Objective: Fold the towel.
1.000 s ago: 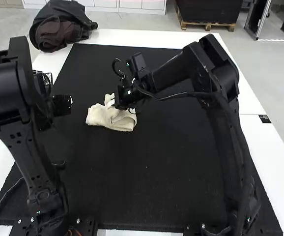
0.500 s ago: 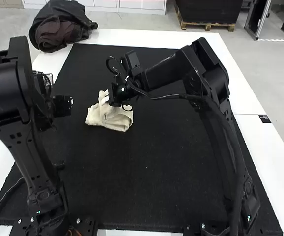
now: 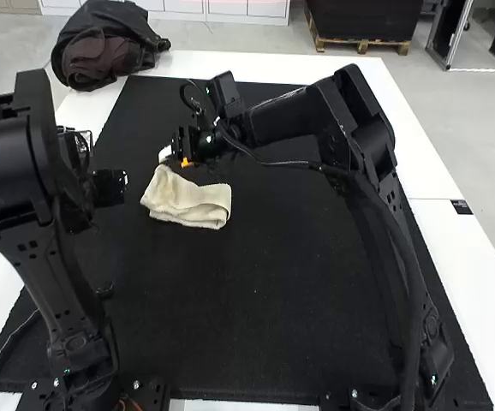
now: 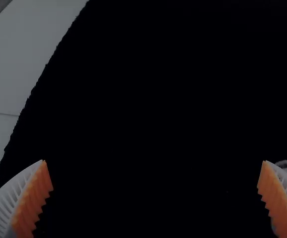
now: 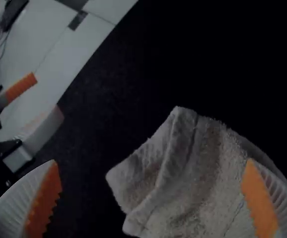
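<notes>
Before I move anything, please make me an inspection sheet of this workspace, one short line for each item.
Surface: black mat, lying on a white table.
Job's things: towel on the mat, left of centre, partly folded, layers uneven.
Clutter: dark bag or garment at the table's far left corner.
Left gripper: open, above the mat near its left edge.
Right gripper: open, over the towel.
Cables: one runs along the right arm, hanging slightly slack; a thin one lies near the left arm's base.
Surroundings: small dark label on the table's right side.
</notes>
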Robot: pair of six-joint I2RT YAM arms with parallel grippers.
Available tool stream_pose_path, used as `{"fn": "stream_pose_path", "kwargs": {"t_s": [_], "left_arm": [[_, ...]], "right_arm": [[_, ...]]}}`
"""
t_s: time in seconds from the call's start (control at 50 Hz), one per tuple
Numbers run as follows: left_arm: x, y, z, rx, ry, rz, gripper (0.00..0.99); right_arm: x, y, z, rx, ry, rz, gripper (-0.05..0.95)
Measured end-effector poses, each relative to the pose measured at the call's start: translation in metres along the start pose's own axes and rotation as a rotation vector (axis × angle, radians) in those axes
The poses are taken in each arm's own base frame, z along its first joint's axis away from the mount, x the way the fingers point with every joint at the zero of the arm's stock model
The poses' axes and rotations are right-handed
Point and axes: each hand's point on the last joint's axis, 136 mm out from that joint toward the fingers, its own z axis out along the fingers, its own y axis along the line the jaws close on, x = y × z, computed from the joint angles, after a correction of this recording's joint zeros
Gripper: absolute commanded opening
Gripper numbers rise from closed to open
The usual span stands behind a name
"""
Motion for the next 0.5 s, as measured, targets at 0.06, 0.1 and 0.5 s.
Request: {"fn": "stream_pose_path", "kwargs": {"t_s": [0.06, 0.1, 0.5], "left_arm": [[0.0, 0.0, 0.0, -0.001, -0.001, 0.0, 0.969], [0.0, 0.0, 0.0, -0.001, -0.002, 0.0, 0.969], [-0.002, 0.0, 0.0, -0.002, -0.009, 0.003, 0.969]], "right_arm": [[-0.003, -0.003, -0.002, 0.004, -0.006, 0.002, 0.71], [-0.005, -0.008, -0.005, 0.01, -0.011, 0.007, 0.48], [-0.022, -0.018, -0.052, -0.029, -0.057, 0.019, -0.03]]}}
